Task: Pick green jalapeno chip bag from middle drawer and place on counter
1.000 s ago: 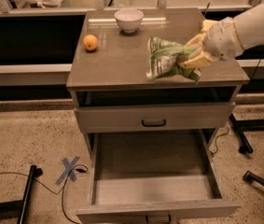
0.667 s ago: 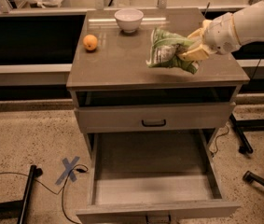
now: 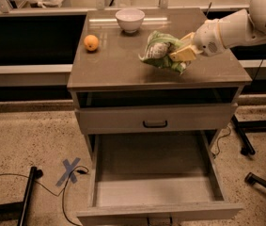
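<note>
Holds the green jalapeno chip bag (image 3: pixel 158 52) by its right end in the gripper (image 3: pixel 183 54), which is now opening on the foil. Reaches in from the right, with the bag stretched leftward, low over the right half of the surface (image 3: pixel 118 67), well apart from the open middle drawer (image 3: pixel 153 194). Cannot tell whether touching down.

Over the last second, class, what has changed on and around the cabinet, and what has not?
The tool, now opening on the green jalapeno chip bag, has carried it left in the view, further in over the counter. The bag is being released. The middle drawer stays open; orange and bowl have not moved.
</note>
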Motion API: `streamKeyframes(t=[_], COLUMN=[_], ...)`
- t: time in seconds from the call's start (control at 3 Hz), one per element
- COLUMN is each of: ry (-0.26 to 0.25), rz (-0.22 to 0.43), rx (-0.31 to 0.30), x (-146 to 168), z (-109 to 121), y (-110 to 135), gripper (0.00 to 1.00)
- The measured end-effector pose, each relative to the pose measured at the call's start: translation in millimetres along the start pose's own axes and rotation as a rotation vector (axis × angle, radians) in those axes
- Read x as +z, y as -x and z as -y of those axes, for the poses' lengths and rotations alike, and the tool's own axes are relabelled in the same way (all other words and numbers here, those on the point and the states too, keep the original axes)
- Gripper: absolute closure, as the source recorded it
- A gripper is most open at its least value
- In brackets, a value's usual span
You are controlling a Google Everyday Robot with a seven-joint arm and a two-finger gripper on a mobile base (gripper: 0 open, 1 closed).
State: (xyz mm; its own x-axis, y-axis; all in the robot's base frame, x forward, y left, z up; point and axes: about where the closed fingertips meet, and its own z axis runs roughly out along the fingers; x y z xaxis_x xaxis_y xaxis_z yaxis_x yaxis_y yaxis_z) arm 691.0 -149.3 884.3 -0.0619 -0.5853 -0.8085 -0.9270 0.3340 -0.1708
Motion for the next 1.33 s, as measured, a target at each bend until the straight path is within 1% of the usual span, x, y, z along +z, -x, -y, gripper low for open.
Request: streamKeyframes(t=[0.67,1.0,1.33], ry=[0.010,0.009,-0.010], rz=[0.001,0.033,0.080], rx=[0.007,-0.044,-0.097], x=[6,-5,-25], z=[-2,-9,-12], y=[1,22,52], gripper=[0.15,0.00,0.00])
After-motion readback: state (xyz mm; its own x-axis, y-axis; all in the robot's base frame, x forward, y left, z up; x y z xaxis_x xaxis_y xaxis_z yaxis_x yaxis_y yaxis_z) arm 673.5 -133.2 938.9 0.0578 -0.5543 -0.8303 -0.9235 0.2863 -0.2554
